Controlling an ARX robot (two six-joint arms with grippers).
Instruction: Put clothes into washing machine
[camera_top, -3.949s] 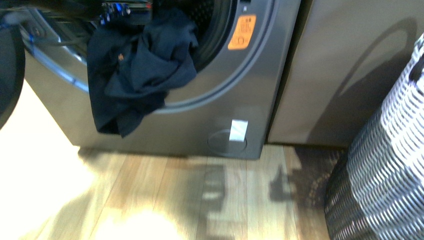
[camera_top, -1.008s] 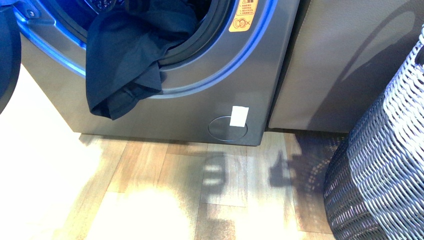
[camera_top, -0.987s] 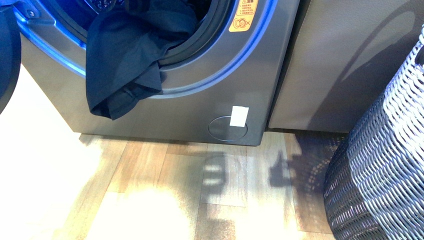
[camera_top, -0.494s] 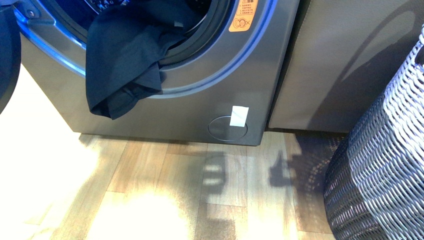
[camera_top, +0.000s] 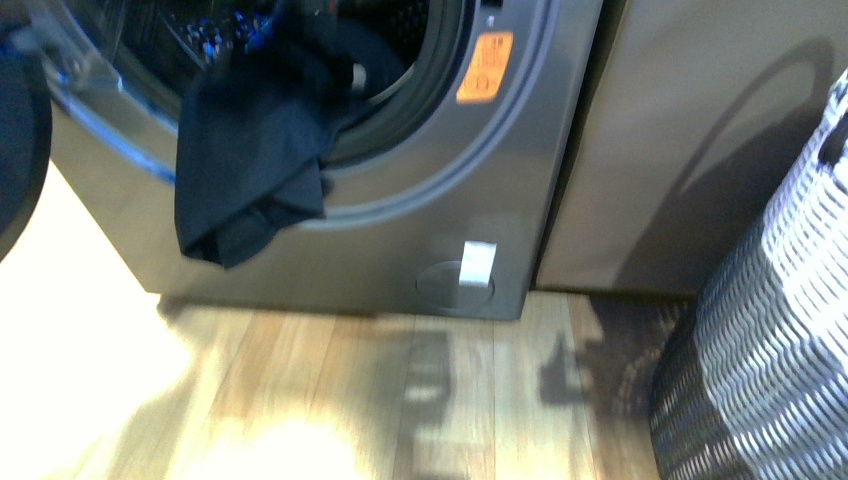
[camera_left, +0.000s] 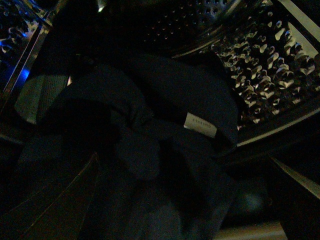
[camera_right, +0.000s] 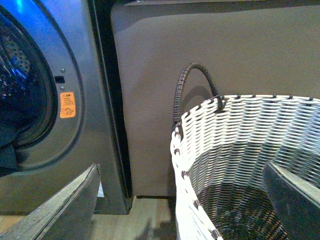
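Front view: the grey washing machine (camera_top: 440, 190) fills the upper left of the frame, its round porthole open. The dark navy clothes (camera_top: 250, 150) hang half in and half out: one part lies bunched inside the drum mouth, the rest drapes over the lower rim of the door seal and down the machine's front panel, ending above the wooden floor (camera_top: 330, 400). An orange warning sticker (camera_top: 485, 66) sits on the panel just right of the opening, and a small white tag (camera_top: 477, 264) hangs at the round filter cover low on the front. A white wicker basket (camera_top: 770, 330) stands at the right edge of the frame, well apart from the clothes.

The left wrist view is dim. It looks into the perforated steel drum (camera_left: 260, 60), where the crumpled garment lies across the centre with a small white label (camera_left: 201, 125) showing. The left hand's fingers (camera_left: 55, 205) spread wide apart at the lower corners, holding nothing.

In the right wrist view, the right hand's fingers (camera_right: 65, 210) also stand apart and empty, hovering over the basket's rim (camera_right: 180, 155).
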